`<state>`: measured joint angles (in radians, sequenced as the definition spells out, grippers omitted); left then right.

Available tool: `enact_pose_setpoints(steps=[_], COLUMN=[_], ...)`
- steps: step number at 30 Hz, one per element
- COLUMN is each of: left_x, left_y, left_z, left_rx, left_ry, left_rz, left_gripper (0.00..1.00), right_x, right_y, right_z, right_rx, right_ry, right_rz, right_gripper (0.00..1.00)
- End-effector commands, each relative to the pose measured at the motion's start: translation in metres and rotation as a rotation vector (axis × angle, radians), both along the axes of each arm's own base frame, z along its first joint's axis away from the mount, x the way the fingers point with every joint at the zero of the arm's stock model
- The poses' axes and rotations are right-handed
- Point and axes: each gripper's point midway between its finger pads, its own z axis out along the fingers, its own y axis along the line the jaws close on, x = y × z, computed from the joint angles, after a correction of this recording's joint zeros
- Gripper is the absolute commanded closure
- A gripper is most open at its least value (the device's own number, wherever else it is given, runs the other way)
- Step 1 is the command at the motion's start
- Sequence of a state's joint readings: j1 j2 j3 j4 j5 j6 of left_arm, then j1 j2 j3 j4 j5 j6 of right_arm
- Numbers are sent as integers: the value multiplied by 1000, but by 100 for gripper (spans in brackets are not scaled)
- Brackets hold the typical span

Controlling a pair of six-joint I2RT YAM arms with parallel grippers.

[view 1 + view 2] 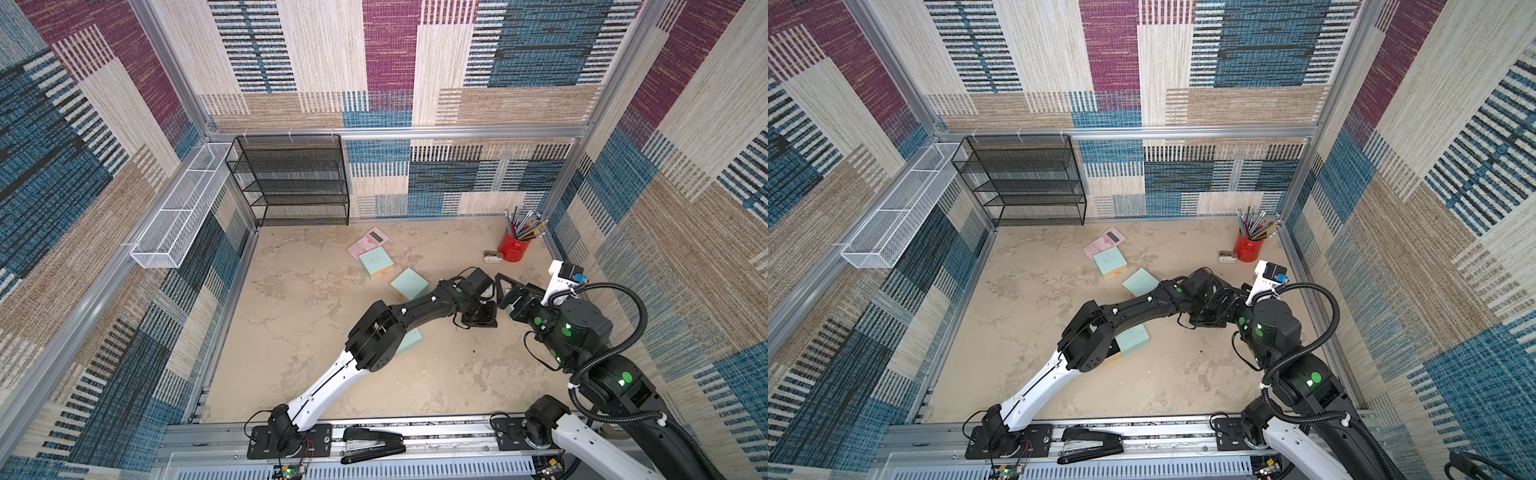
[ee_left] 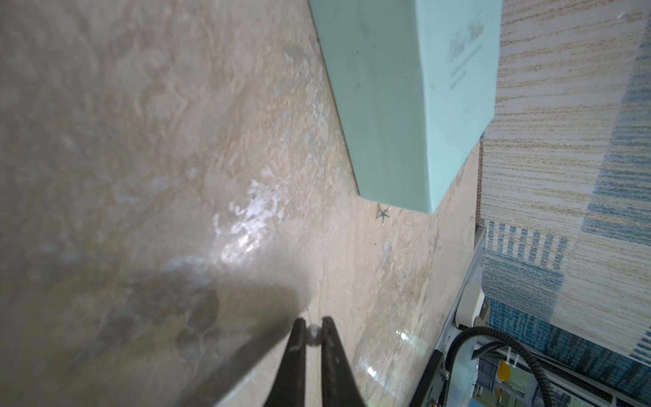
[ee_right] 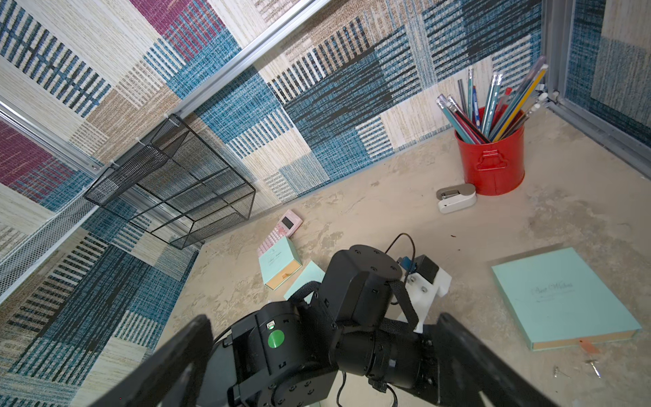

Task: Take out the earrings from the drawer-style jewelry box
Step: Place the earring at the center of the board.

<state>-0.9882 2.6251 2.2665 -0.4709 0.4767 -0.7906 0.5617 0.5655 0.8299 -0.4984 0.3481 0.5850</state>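
My left gripper is shut on an earring, a small pale round stud pinched between the fingertips just above the floor. A mint-green drawer-style jewelry box lies beyond it, with a tiny star-shaped piece at its corner. In the right wrist view the same kind of box lies flat, and two glinting studs rest on the floor by its tabbed drawer front. My right gripper stands open, its jaws wide on either side of the left arm's wrist. In a top view both grippers, left and right, meet at the right of the floor.
Three more mint boxes lie mid-floor, one under the left arm. A pink calculator, a red pencil cup and a small white stapler stand toward the back. A black mesh shelf and white wire basket line the walls; a black stapler sits on the front rail.
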Motion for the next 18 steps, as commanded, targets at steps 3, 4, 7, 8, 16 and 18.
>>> enact_pose_setpoints(steps=[3,4,7,8,16,18], left_x=[1,1,0,2,1,1], left_y=[0,0,2,2,4,4], left_z=[0,1,0,0,5,6], left_rx=[1,-1,3,4,-1,-3], left_ry=[7,7,10,6,1,1], left_rz=[7,7,9,13,14,15], left_gripper=[91,90,89,88,80,79], right_x=[0,0,0,-1,-1,-1], right_y=[2,2,2,2,2,2], right_z=[-1,-1,-3,-3,-7,-8], right_rx=[-1,-2,-1,1,3,3], right_ry=[-1,-1,1,2,9,12], right_rz=[11,11,10,10,14,15], right_gripper=[1,1,1,1,1,1])
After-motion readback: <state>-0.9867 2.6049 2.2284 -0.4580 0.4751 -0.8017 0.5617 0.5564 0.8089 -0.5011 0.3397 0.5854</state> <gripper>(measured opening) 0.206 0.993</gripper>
